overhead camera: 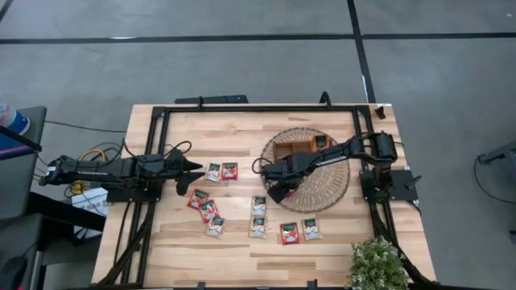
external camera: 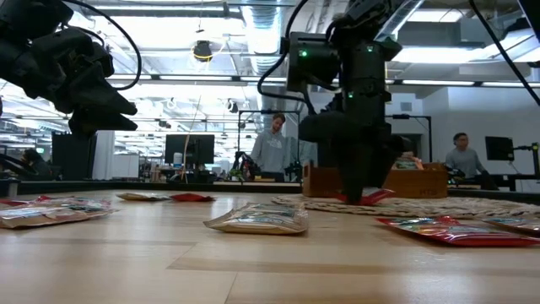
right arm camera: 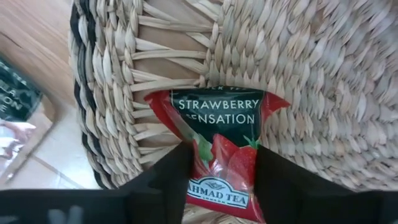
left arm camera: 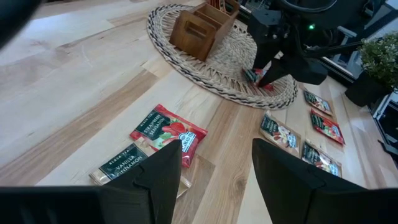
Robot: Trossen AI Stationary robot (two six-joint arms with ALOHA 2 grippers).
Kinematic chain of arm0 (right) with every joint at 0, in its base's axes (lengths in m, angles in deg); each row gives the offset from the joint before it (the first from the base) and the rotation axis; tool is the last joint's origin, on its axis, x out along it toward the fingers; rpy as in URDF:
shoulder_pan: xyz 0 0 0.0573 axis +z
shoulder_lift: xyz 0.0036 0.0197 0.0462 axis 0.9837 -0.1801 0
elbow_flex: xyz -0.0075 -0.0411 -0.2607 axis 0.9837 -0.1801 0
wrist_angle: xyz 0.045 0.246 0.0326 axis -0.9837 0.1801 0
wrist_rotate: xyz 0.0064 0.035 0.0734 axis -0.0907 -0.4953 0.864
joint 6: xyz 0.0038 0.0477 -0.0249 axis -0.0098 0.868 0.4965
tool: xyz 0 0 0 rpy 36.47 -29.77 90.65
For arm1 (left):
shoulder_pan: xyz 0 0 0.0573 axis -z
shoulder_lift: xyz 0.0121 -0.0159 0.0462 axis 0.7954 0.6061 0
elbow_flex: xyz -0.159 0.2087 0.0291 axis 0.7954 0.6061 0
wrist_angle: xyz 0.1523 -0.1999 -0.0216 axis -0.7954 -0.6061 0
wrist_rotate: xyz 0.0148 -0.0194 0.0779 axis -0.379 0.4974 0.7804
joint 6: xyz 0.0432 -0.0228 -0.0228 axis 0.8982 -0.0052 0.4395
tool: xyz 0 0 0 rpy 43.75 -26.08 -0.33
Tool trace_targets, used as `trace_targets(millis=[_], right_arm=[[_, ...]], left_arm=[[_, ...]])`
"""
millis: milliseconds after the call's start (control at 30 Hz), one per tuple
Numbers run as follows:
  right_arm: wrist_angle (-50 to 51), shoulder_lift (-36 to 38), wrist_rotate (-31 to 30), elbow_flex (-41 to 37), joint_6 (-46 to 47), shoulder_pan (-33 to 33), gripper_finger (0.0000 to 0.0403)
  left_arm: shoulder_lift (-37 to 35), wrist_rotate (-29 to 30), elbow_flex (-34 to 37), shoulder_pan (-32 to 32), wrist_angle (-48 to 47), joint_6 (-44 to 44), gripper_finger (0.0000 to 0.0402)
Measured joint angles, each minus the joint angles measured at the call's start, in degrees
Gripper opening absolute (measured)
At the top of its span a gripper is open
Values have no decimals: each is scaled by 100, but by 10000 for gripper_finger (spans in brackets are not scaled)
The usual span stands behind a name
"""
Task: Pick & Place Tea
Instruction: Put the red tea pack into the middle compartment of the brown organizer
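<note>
The left hand (overhead camera: 196, 174) hovers over the table (overhead camera: 339, 251) beside two sachets (overhead camera: 222, 171), its fingers (left arm camera: 155, 180) spread and holding nothing. Other tea sachets (overhead camera: 208, 213) lie loose on the wood in the middle. To the right, the right hand (overhead camera: 278, 191) is down on the near edge of the wicker mat (overhead camera: 326, 185), its fingers (right arm camera: 163, 177) either side of a red strawberry sachet (right arm camera: 219, 149) that lies flat on the weave, apparently pinching it. The wooden tray (overhead camera: 300, 147) stands on the mat just beyond. To do this well, I judge the grip should hold on the packet's body, lift straight up clear of the weave, then carry it over a tray compartment
</note>
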Motion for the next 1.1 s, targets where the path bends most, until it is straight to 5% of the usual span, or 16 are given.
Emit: trace_targets(millis=[300,700,900,1100], right_arm=[[17,-8,-15,72,-1,9,73],[39,612,-167,87,0,10,26],[-49,1171,-776,87,0,118,34],[-284,1733,-2139,91,2,331,28]], left_arm=[[-1,0,0,-1,4,-16,188],[-1,-5,0,-2,469,-101,188],[0,-37,0,-1,1334,-399,188],[128,35,0,0,2811,-916,188]])
